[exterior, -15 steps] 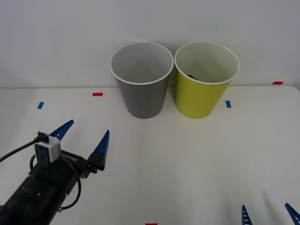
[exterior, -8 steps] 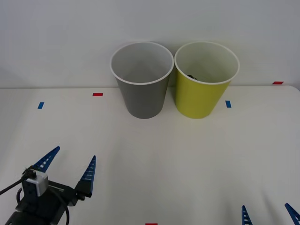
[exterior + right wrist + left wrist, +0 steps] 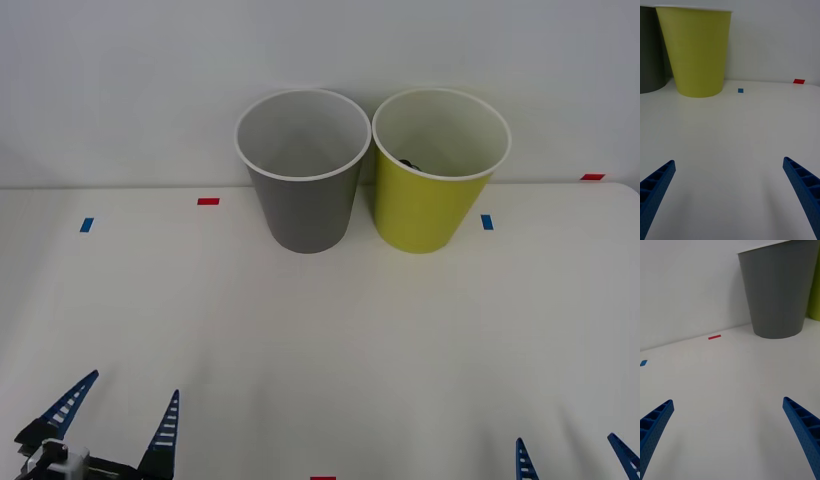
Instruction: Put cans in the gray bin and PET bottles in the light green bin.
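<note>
Both hands empty, fingers spread: left hand (image 3: 110, 425) near-left, right hand (image 3: 572, 458) near-right. Gray bin (image 3: 303, 170) and light green bin (image 3: 438, 170) far centre; dark cap-like item inside green. Sorting looks done; next, park.

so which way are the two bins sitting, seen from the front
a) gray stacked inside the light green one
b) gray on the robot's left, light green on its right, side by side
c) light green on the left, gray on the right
b: in the front view the gray bin stands upright to the left of the light green bin, rims nearly touching at the back of the table.

white table (image 3: 400, 340), plain white wall (image 3: 120, 80)
</note>
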### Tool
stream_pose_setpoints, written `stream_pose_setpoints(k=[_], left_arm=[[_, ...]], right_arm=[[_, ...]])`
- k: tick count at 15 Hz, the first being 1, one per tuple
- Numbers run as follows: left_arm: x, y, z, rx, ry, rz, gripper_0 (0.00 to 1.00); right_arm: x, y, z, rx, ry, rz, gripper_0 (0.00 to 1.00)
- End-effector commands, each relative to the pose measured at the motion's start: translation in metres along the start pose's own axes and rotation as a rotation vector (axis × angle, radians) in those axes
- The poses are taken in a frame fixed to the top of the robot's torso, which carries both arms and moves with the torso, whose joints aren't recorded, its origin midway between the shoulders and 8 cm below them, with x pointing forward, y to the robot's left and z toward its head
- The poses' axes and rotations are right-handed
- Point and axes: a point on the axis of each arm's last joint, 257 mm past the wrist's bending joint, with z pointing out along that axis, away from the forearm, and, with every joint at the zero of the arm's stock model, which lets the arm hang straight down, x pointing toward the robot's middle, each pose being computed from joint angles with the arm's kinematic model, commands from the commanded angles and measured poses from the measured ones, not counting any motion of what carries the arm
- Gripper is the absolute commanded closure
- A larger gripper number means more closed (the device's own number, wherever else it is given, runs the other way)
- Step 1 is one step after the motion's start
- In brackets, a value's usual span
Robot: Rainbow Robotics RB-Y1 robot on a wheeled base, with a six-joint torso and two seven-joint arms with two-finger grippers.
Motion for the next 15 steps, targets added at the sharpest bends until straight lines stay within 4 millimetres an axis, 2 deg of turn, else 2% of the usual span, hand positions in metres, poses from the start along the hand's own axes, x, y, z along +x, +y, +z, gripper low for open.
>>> stream_pose_setpoints(k=[1, 8, 15], left_arm=[[0.007, 0.003, -0.026, -0.063, 0.021, -0.029, 0.00], [0.025, 0.006, -0.045, -0.136, 0.037, -0.099, 0.00], [0.028, 0.006, -0.049, -0.136, 0.047, -0.100, 0.00]], right_arm=[[0.000, 0.000, 0.000, 0.000, 0.000, 0.000, 0.00], [0.000, 0.000, 0.000, 0.000, 0.000, 0.000, 0.00], [0.000, 0.000, 0.000, 0.000, 0.000, 0.000, 0.00]])
